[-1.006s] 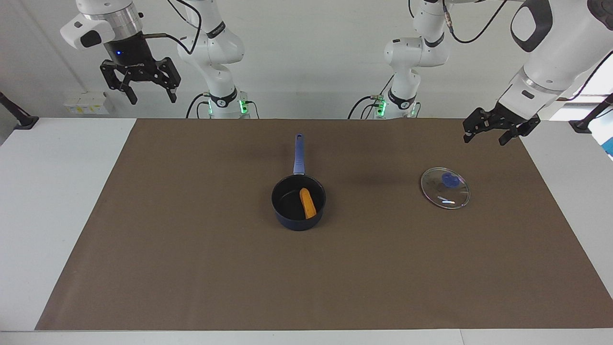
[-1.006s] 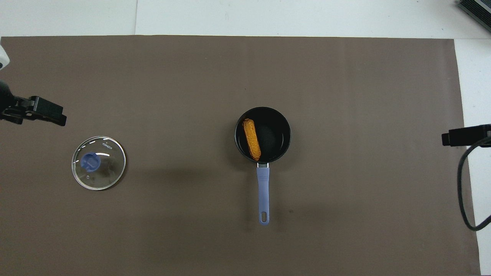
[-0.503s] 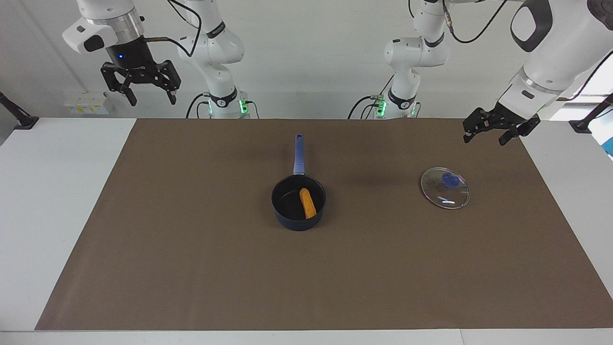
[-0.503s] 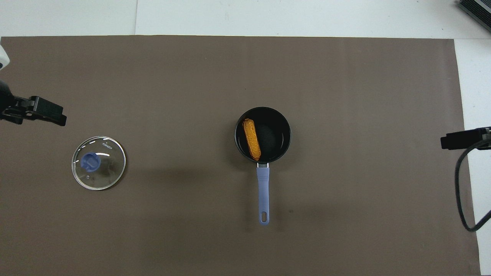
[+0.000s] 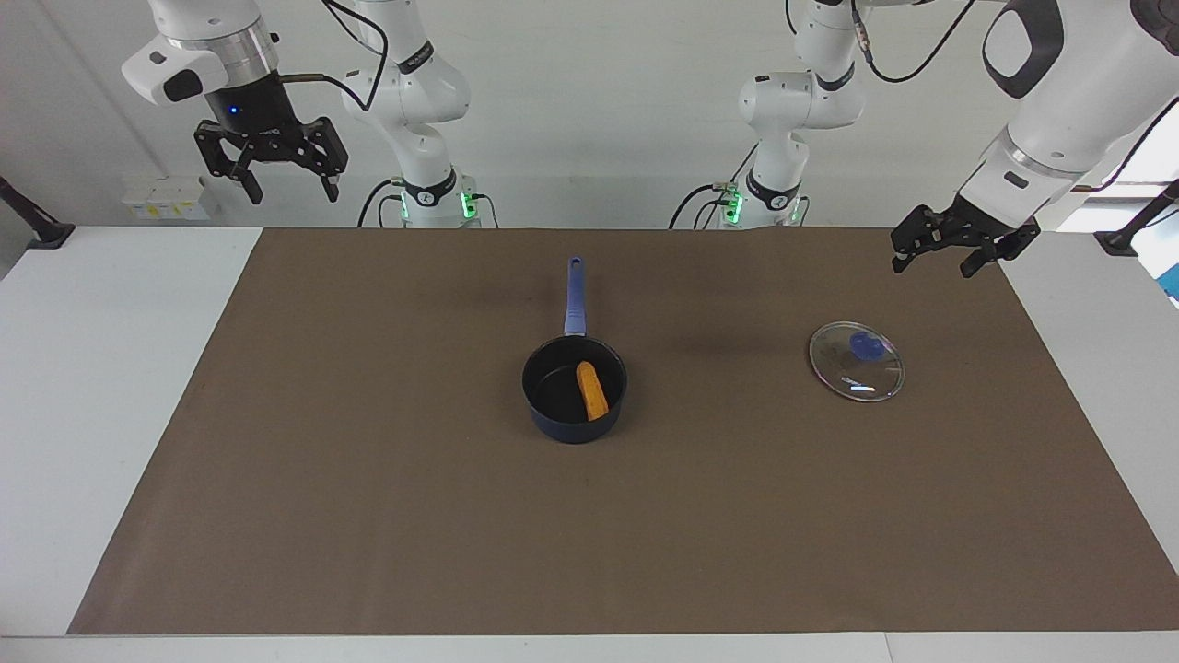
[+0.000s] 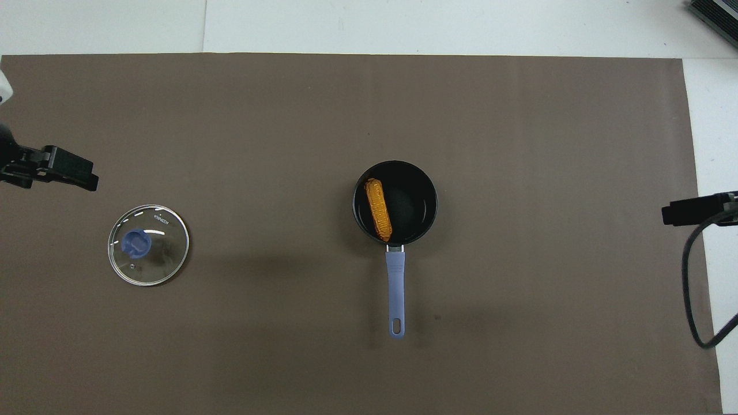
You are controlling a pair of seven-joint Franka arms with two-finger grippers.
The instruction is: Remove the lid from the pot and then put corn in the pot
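Note:
The dark blue pot [image 5: 553,394] stands uncovered mid-mat, its long blue handle [image 5: 575,296] pointing toward the robots. The orange-yellow corn [image 5: 592,390] lies inside the pot [image 6: 414,203], along the wall toward the left arm's end; from above the corn [image 6: 378,209] shows its bumpy kernels. The glass lid [image 5: 856,360] with its blue knob lies flat on the mat toward the left arm's end, also seen overhead as the lid [image 6: 148,245]. My left gripper [image 5: 932,268] hangs open and empty over the mat beside the lid. My right gripper [image 5: 291,192] is raised high, open and empty.
A brown mat [image 5: 368,479] covers most of the white table [image 5: 101,387]. A black cable [image 6: 692,288] loops down at the right arm's end. One finger [image 6: 69,170] of the left gripper and one finger [image 6: 692,208] of the right gripper show at the overhead view's edges.
The right gripper has stayed put. The left gripper, pot, corn and lid have stayed put.

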